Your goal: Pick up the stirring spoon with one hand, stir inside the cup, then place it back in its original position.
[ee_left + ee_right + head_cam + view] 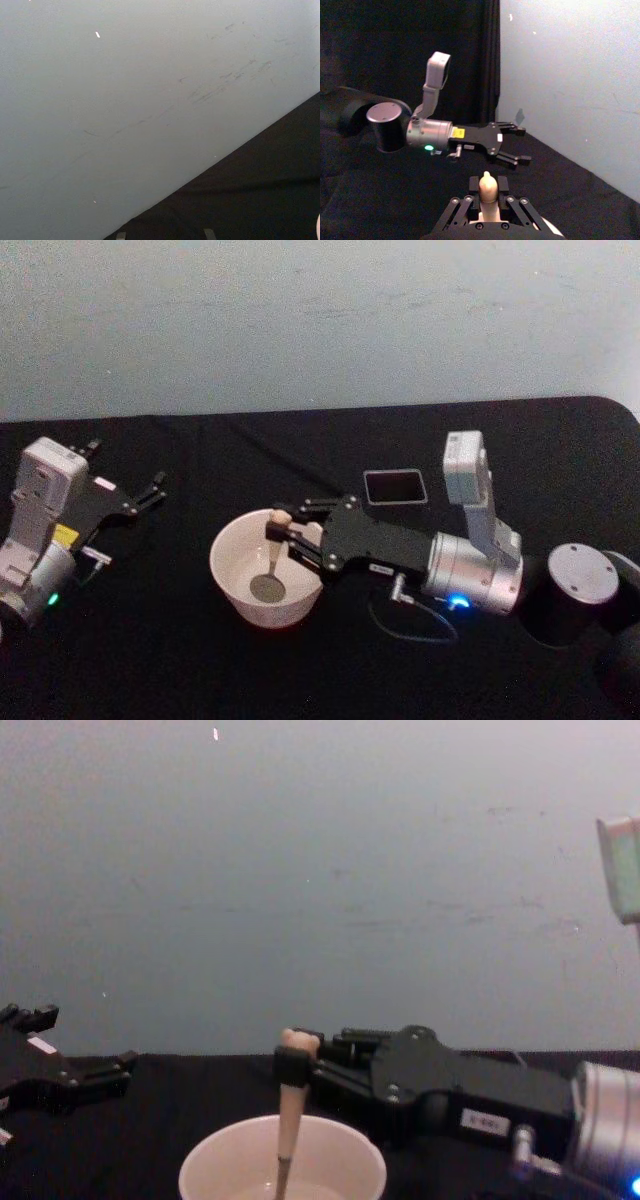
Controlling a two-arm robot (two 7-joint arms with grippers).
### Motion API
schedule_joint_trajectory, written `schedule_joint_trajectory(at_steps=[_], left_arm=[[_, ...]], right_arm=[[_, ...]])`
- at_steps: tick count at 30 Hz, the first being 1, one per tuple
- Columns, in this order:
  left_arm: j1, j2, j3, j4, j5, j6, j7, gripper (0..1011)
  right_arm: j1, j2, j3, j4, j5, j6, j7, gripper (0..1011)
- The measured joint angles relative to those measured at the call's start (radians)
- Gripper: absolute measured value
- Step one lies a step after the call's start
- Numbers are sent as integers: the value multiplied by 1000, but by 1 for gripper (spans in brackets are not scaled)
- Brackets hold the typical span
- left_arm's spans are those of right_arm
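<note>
The cream-white cup (226,543) stands on the black table, left of centre. The stirring spoon (272,558) stands nearly upright in it, with its metal bowl at the cup's bottom and its bear head up. My right gripper (281,531) reaches in from the right over the cup's far rim and is shut on the top of the handle. From the chest, the spoon (288,1125) rises out of the cup (220,1170), held by the right gripper (297,1067). The right wrist view shows the spoon's top (487,186) pinched between the fingers. My left gripper (152,490) rests open at the far left.
A dark grey square holder box (395,486) sits behind the right gripper, to the right of the cup. A thin cable (405,625) hangs in a loop from the right wrist. A pale wall stands behind the table. The left gripper (515,145) hangs low over the cloth.
</note>
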Motion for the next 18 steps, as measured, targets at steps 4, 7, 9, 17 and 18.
schedule_joint_trajectory(at_steps=[4,7,9,17,18], left_arm=[[0,0,0,0,0,0,0,1001],[0,0,0,0,0,0,0,1001],[0,0,0,0,0,0,0,1001],[0,0,0,0,0,0,0,1001],[0,0,0,0,0,0,0,1001]], right_arm=[[27,-27,-2,35,-7,-9,-14,205],[47,-46,-1,65,-18,-19,-32,205],[57,-54,3,84,-25,-23,-42,205],[70,-62,15,117,-47,-31,-60,205],[70,-62,16,117,-47,-31,-60,205]])
